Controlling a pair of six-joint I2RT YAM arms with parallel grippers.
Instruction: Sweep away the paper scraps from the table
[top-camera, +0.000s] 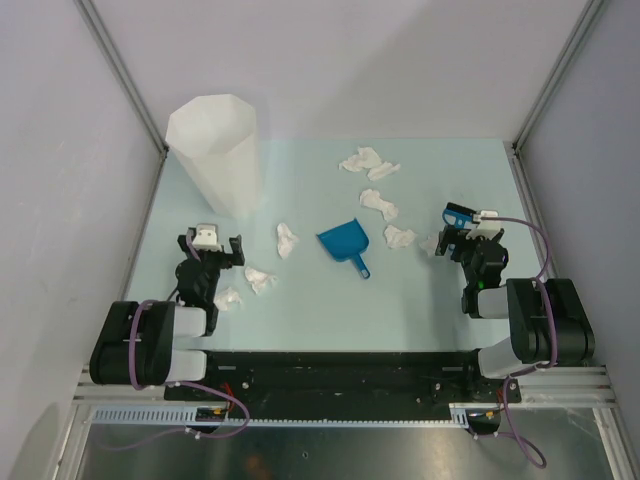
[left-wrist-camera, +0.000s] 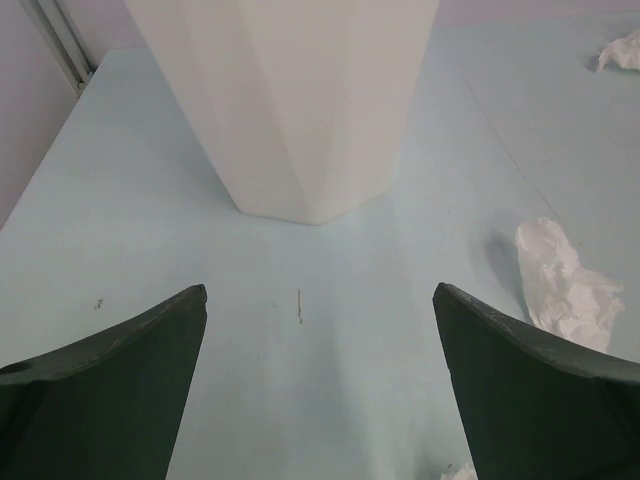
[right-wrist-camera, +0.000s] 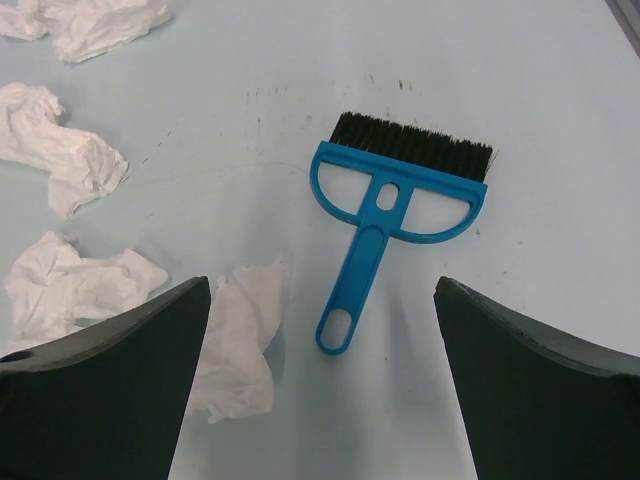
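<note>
I see both hands low over the table (top-camera: 320, 320), holding nothing. The left hand (left-wrist-camera: 320, 292) has its fingers spread wide and faces the upright white bin (left-wrist-camera: 300, 100); 1 crumpled wad (left-wrist-camera: 565, 280) lies just beside its right finger. The right hand (right-wrist-camera: 322, 285) is also spread wide. A blue brush (right-wrist-camera: 400, 190) lies flat ahead of it, with the bristles at the far end and the handle pointing back between the fingers. The paper scraps (top-camera: 380, 203) are scattered over the table: some near the far edge, some between the brush and the blue dustpan (top-camera: 342, 241) at mid-table, and some near the left hand.
</note>
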